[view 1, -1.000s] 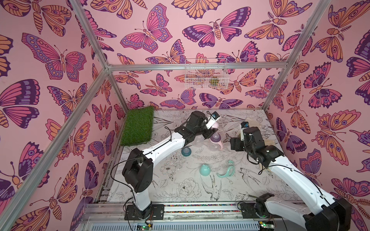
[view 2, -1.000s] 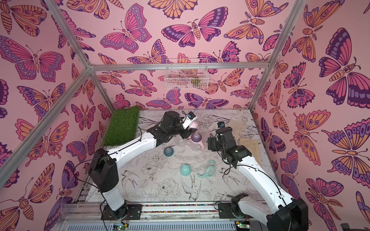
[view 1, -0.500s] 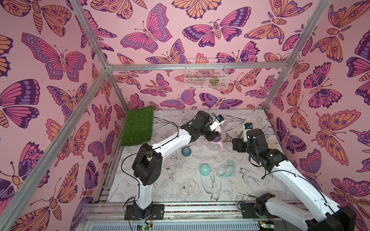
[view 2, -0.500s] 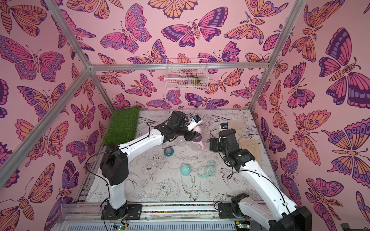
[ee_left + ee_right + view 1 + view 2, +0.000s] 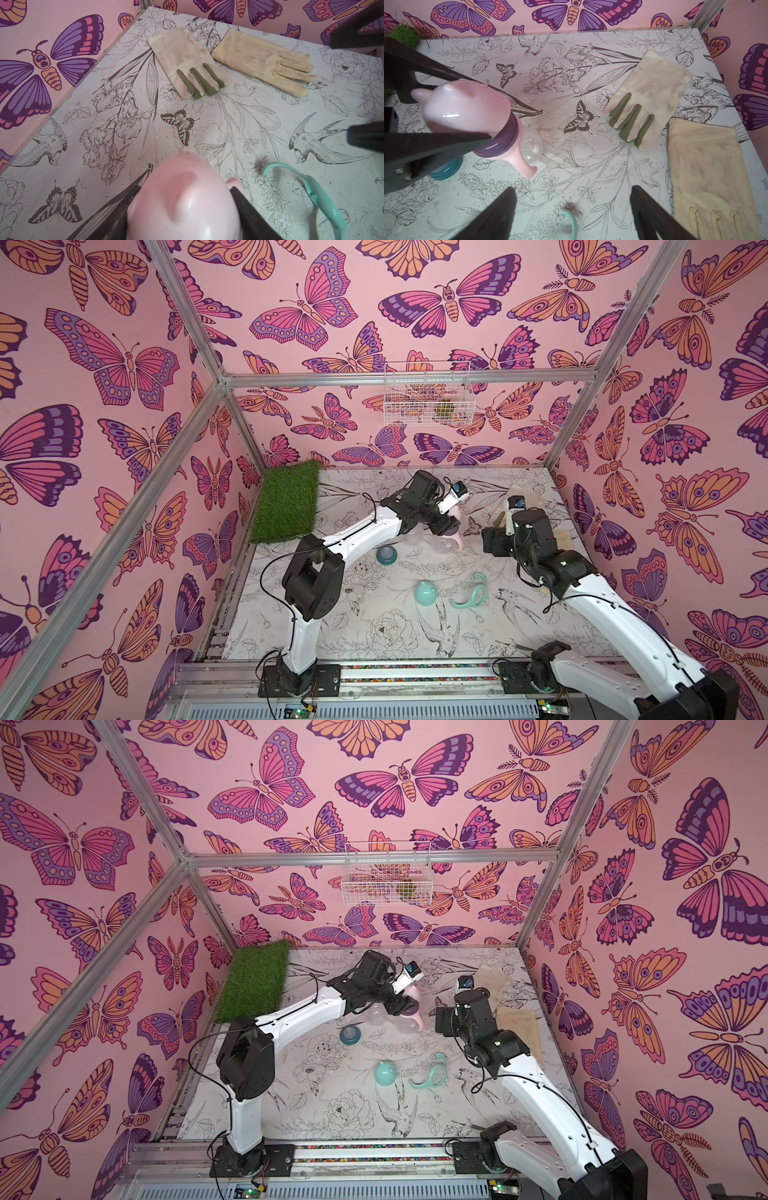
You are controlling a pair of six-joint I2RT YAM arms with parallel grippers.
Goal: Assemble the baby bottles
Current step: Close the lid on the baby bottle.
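The pink baby bottle (image 5: 527,145) stands mid-table with a purple collar (image 5: 500,143) and pink handle ring (image 5: 459,542). A pink eared dome cap (image 5: 185,199) sits on that collar, and my left gripper (image 5: 477,108) is opening around the cap, one finger on each side. My right gripper (image 5: 572,188) hovers open and empty to the right of the bottle, also in a top view (image 5: 488,539). A second clear bottle (image 5: 409,537), a teal collar (image 5: 386,554), a teal dome cap (image 5: 426,593) and a teal handle ring (image 5: 471,593) lie loose on the table.
Two beige gloves (image 5: 648,93) (image 5: 708,176) lie flat at the back right, near the right wall. A green grass mat (image 5: 286,502) covers the back left corner. A white wire basket (image 5: 428,398) hangs on the back wall.
My left gripper has moved right and down with the pink cap, bringing it onto the pink bottle's collar. The right arm has shifted slightly to the right and stayed open.
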